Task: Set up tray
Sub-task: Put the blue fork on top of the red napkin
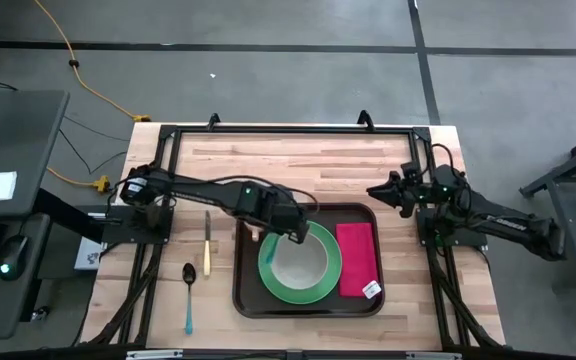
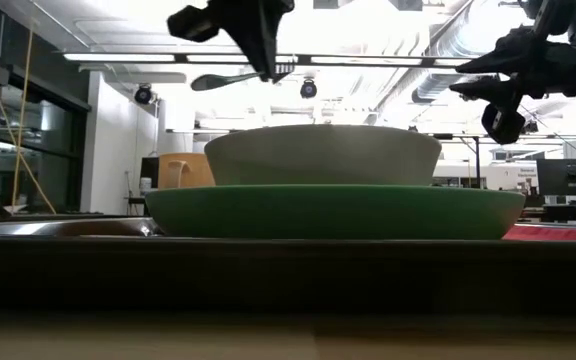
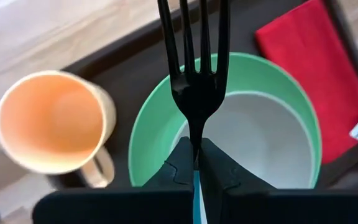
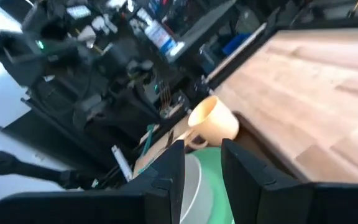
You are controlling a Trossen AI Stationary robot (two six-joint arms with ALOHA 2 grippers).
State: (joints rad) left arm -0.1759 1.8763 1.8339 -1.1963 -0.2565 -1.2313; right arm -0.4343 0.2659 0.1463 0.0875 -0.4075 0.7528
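The dark-brown tray [image 1: 249,300] lies at the table's near middle. On it stand a green plate [image 1: 324,283] with a white bowl [image 1: 300,260] in it, a red napkin [image 1: 356,258] to the right, and a tan cup [image 3: 51,121] at the far-left corner. My left gripper [image 1: 286,228] hovers over the plate's far-left rim, shut on a black fork [image 3: 194,68]. My right gripper [image 1: 383,190] waits in the air beyond the tray's far-right corner, open. My left gripper pinches the fork between its two fingers at the neck just behind the tines [image 3: 196,134]; the teal handle [image 3: 196,186] runs back between the fingers. The fork lies crosswise to the fingers, tines pointing away. It is lifted clear above plate and bowl [image 2: 230,80].
On the bare wood left of the tray lie a knife [image 1: 207,243] and a blue-handled spoon [image 1: 189,295]. A white tag [image 1: 371,290] sits on the napkin's near corner. Free wooden table stretches beyond the tray's far side.
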